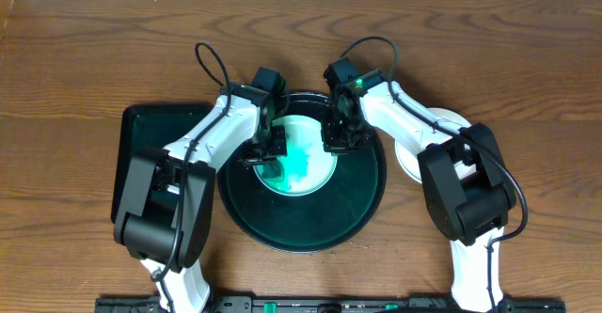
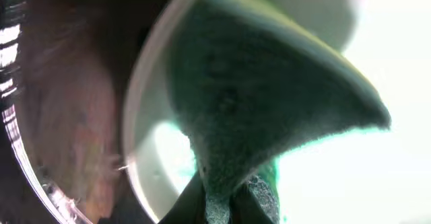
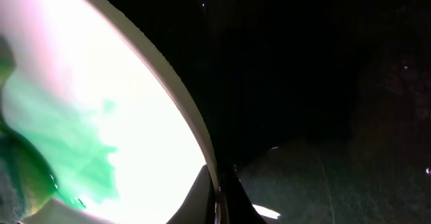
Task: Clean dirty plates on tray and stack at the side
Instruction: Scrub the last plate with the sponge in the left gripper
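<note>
While one plate (image 1: 306, 155) lies in the tray (image 1: 310, 230) with green on it, the left gripper (image 1: 273, 156) is clamped on a cloth (image 2: 269, 116) pressed to it and the right gripper (image 1: 337, 142) pinches its rim. A side plate (image 1: 444, 121) sits just right of the tray, so maybe one is done. The tray's near half is bare, but both grippers crowd the far rim.
</note>
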Robot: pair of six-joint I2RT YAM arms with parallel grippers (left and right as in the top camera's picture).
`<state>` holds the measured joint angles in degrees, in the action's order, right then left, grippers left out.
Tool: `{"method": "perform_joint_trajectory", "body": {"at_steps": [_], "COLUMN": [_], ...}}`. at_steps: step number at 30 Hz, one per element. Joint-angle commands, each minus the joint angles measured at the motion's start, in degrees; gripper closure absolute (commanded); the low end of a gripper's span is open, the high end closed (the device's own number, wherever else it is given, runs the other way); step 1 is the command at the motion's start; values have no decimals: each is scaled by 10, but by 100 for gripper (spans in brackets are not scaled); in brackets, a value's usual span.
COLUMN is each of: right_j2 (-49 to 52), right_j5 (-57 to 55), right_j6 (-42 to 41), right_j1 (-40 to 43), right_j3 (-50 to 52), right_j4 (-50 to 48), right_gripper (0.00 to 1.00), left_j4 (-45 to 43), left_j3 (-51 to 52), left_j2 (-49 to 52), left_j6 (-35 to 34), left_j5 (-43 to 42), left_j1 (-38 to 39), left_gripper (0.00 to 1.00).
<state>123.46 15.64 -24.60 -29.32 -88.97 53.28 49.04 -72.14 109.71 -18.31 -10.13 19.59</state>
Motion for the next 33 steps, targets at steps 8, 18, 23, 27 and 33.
{"method": "perform_joint_trajectory", "body": {"at_steps": [8,18,23,27,33], "right_j2": [-3,-3,0,3,3], "right_j5": [-19,-19,-19,-18,-18], "right_j6": [-2,-2,-2,-3,-2], "right_j1": [0,0,0,0,0], "right_j3": [6,6,6,6,6], "right_j4": [1,0,0,-1,0], "right_gripper": [99,99,99,99,99], "left_j4": [-109,-16,17,2,-62], "left_j3": [19,19,19,19,19], "left_j2": [17,17,17,17,17], "left_j6": [146,-124,-51,45,133], "left_j5": [-109,295,125,-78,-179], "left_j1": [-3,1,16,31,30], "left_gripper": [93,93,93,93,93]}}
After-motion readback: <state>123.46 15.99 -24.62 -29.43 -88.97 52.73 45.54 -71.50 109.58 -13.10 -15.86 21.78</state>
